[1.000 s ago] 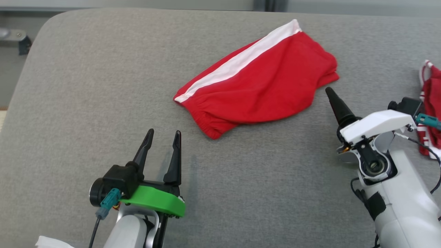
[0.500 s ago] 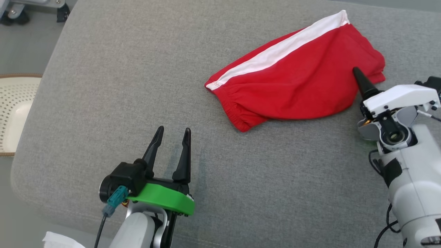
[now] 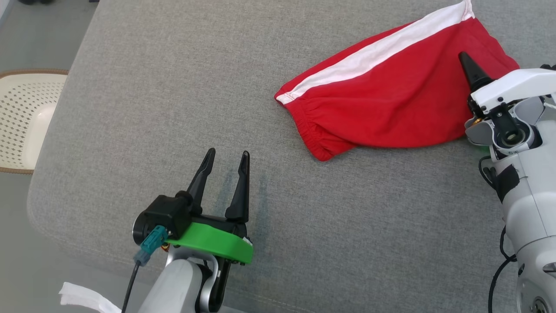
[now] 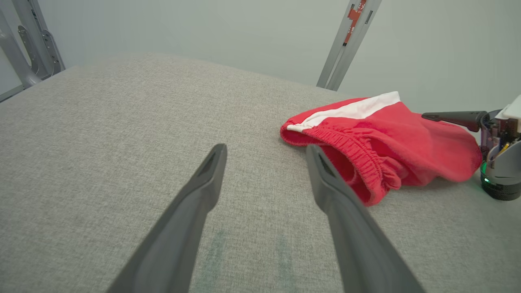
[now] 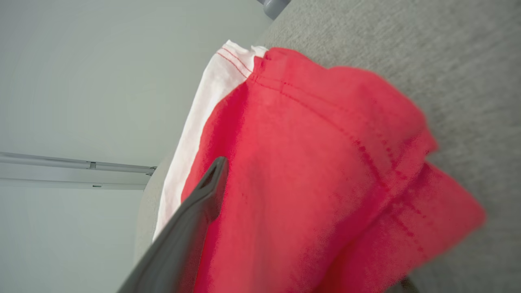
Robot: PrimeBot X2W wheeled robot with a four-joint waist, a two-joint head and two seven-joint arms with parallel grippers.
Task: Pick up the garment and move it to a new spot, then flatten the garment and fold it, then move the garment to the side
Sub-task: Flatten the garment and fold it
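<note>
**Item 1. Garment**: red shorts with a white side stripe and a gathered elastic waistband. They lie in a loose, rumpled heap on the grey upholstered surface, toward 1 o'clock in the head view. The waistband end points to 7 o'clock and the white stripe runs along the far edge toward 2 o'clock. The hem end at 3 o'clock is bunched in layers.

**Item 2. Right gripper**: at 3 o'clock in the head view, on a white forearm with a black cable.
- One dark finger shows over the hem end of the shorts, pointing to 11 o'clock.
- In the right wrist view that finger lies over the red cloth, and a sliver of the second finger shows at the bottom edge on the cloth's other side.
- The jaws are spread wide with the hem between them and are not clenched on it.

**Item 3. Left gripper**: at 7 o'clock in the head view, with a green collar and a teal connector.
- The two fingers are parted and hold nothing. They are poised above bare upholstery and point to 12 o'clock.
- The waistband sits just beyond its right fingertip, at 2 o'clock.

**Item 4. White perforated basket**: off the surface at 9 o'clock.

**Item 5. White scrap**: at the lower edge, at 7 o'clock. What it is cannot be told.
</note>
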